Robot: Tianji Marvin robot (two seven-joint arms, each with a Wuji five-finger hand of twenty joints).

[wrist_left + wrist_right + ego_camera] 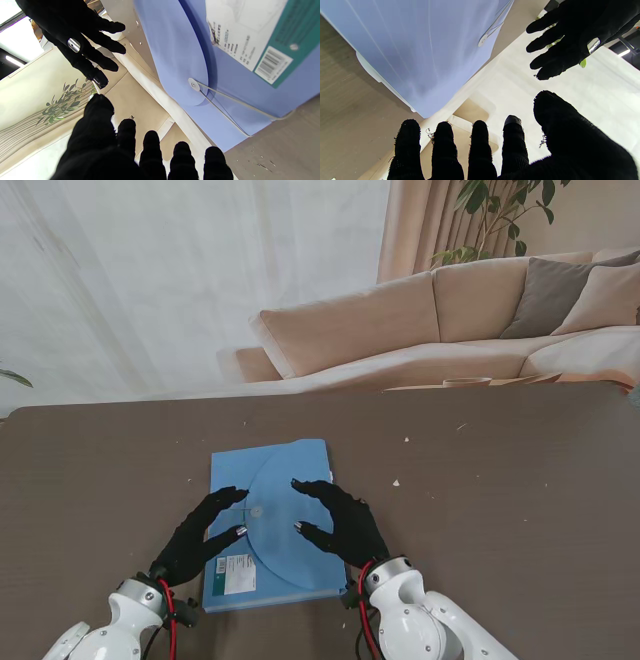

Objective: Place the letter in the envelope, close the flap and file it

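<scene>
A blue envelope (275, 525) lies flat on the brown table (500, 510), its rounded flap (290, 530) folded down over the body. A small white button (193, 84) with a string sits at the flap's edge, and a white and teal label (235, 573) marks the near left corner. My left hand (205, 535) hovers over the envelope's left side, fingers spread, holding nothing. My right hand (335, 520) hovers over the flap's right side, also spread and holding nothing. In the right wrist view the envelope (420, 50) and the left hand (570, 42) both show. No letter is in sight.
A beige sofa (450, 330) with grey cushions stands beyond the table's far edge, with a plant (500, 210) behind it. Small pale specks (396, 482) are scattered on the table to the right of the envelope.
</scene>
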